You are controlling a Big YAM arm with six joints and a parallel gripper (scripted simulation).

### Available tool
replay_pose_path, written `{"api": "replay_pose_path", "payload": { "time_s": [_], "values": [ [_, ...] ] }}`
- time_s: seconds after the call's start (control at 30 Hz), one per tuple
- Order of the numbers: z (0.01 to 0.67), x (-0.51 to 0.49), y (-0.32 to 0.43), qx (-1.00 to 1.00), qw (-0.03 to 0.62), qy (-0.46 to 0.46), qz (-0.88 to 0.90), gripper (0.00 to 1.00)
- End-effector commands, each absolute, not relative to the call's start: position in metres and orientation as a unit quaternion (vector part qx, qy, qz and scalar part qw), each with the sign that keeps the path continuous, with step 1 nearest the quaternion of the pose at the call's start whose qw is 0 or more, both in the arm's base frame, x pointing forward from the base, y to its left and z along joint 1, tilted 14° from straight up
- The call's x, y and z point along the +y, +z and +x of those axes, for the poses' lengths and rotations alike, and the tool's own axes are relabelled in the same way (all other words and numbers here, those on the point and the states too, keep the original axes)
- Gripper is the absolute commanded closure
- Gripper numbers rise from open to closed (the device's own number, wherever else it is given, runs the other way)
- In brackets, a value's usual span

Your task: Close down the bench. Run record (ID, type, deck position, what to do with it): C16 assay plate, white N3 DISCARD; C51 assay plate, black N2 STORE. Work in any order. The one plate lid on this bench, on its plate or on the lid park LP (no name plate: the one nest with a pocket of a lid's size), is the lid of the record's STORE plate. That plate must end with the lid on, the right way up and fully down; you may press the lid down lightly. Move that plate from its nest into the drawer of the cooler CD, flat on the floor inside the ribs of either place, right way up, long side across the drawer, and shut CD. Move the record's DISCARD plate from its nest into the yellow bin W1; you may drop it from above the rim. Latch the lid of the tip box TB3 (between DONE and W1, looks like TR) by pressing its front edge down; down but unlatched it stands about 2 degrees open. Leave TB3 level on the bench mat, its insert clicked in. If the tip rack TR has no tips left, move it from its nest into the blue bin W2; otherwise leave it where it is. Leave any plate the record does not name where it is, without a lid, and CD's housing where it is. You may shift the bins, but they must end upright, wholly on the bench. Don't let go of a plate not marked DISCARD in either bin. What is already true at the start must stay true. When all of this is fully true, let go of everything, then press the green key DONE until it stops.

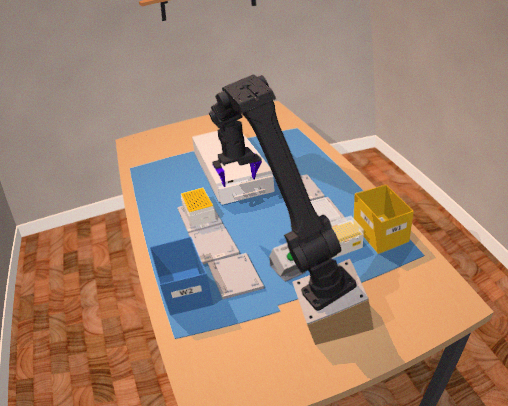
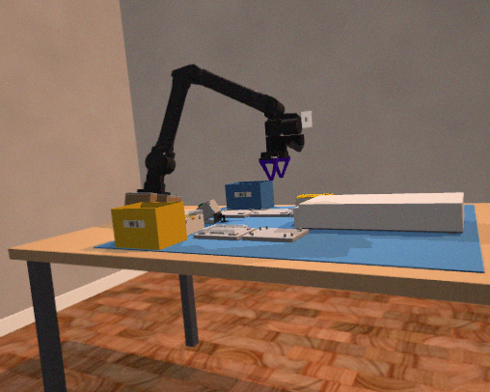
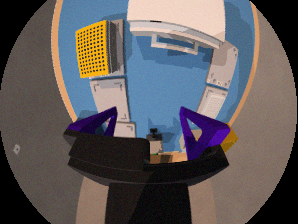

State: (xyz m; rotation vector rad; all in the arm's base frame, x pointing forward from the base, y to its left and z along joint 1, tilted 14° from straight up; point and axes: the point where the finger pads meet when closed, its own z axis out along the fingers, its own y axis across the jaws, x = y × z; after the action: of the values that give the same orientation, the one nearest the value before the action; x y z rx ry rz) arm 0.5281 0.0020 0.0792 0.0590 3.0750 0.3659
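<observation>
My gripper (image 1: 238,175) is open and empty. It hangs above the mat just in front of the white cooler CD (image 1: 232,164), fingers pointing down, well clear of the top. It also shows in the side view (image 2: 274,169) and the wrist view (image 3: 149,119). The cooler's drawer front with its handle (image 3: 176,43) lies below and ahead of the fingers and looks shut. The tip rack TR (image 1: 196,201) with its yellow tip field sits in its nest left of the cooler. The yellow bin W1 (image 1: 383,217) stands at the right. I cannot make out any plate or lid on the nests.
The blue bin W2 (image 1: 180,275) stands at the front left beside two flat grey nests (image 1: 224,257). The tip box TB3 (image 1: 348,235) and the green key DONE (image 1: 289,257) sit near the arm's base (image 1: 331,295). More nests (image 1: 319,197) lie behind the arm.
</observation>
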Motion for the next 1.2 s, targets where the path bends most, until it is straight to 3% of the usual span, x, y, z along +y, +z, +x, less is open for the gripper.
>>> {"api": "replay_pose_path", "payload": {
  "time_s": [0.0,0.5,0.53,0.6,1.17],
  "values": [
    [0.554,0.005,0.107,0.992,0.050,0.116,0.027,0.00],
    [0.585,0.046,0.117,0.992,0.047,0.118,0.026,0.00],
    [0.589,0.037,0.142,0.990,0.069,0.118,0.034,0.00],
    [0.593,0.056,0.120,0.992,0.047,0.118,0.026,0.00],
    [0.628,0.101,0.136,0.991,0.048,0.119,0.027,0.00]
  ]
}}
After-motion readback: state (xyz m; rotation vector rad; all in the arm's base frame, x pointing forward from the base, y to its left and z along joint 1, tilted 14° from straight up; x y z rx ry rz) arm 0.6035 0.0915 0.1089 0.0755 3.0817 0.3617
